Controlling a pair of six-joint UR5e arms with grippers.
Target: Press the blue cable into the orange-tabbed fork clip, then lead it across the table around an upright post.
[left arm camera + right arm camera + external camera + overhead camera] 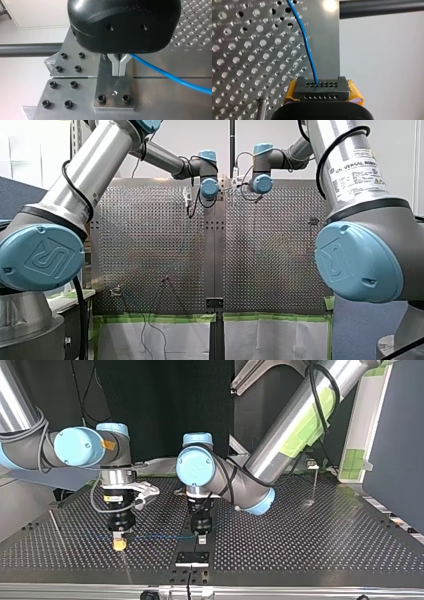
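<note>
The thin blue cable [160,537] stretches level between my two grippers near the top view's front edge. My left gripper [201,534], black with metal fingers [118,65], is shut on one part of it, and the blue cable [172,76] trails off to one side over a screwed metal plate [113,100]. My right gripper [119,543], with yellow pads [355,93], is shut on the blue cable [308,52], which runs ahead over the perforated table [242,60]. A thin upright post [314,480] stands far off at the top view's right. No orange-tabbed clip shows clearly.
A black bracket [192,558] sits at the table's edge just under my left gripper. A slanted thin rod [55,524] stands at the top view's left. In the front view small fixtures [116,291] and thin wires [167,281] sit near the table's near edge.
</note>
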